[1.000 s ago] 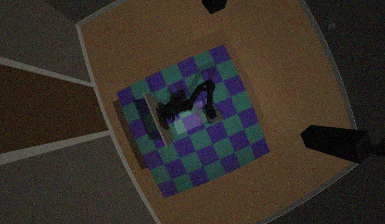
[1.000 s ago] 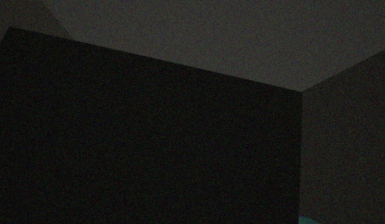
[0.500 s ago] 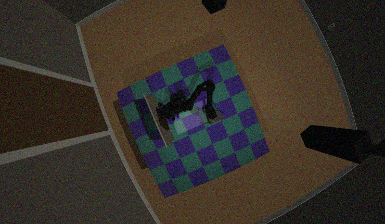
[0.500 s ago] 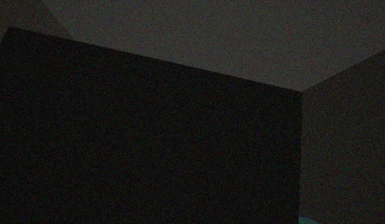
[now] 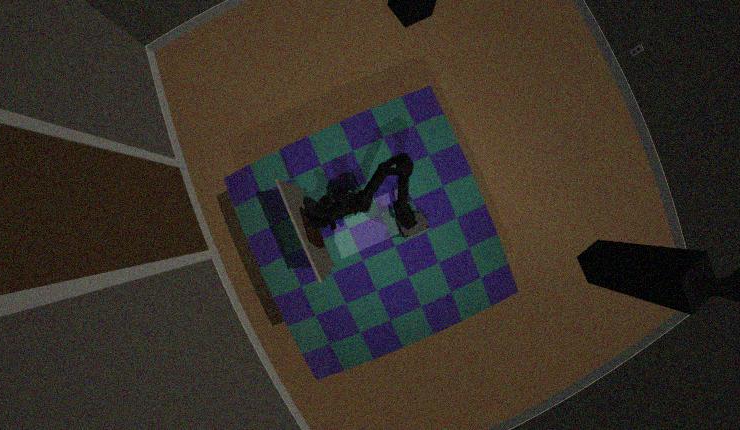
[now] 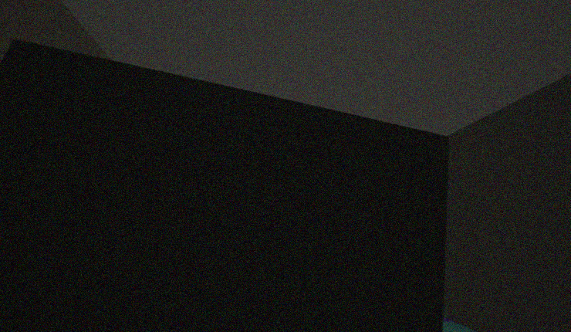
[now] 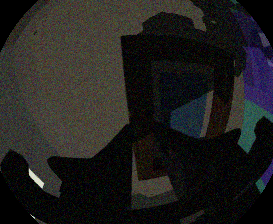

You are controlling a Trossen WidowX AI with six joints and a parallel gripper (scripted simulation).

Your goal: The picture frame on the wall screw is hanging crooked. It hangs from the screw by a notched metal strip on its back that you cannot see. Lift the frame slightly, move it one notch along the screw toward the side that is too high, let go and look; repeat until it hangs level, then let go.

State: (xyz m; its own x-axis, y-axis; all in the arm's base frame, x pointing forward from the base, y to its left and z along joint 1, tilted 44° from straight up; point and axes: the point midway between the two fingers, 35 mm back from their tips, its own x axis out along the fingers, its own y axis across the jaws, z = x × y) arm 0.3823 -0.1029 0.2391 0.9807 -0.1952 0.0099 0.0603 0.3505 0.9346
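The picture frame is a dark brown rectangle around a dark and blue picture, against the pale upright wall panel. Much of it lies in shadow or behind the arm. My gripper is at the frame and shut on its side bar; the dark fingers cover the contact in the wrist view. The screw and the notched strip are hidden. I cannot tell from these views whether the frame is level. The exterior view shows neither the frame nor the gripper.
The arm reaches from its base across the purple and green checkered top. A long dark block is at the right and another dark block at the top. A large dark surface fills most of the exterior view.
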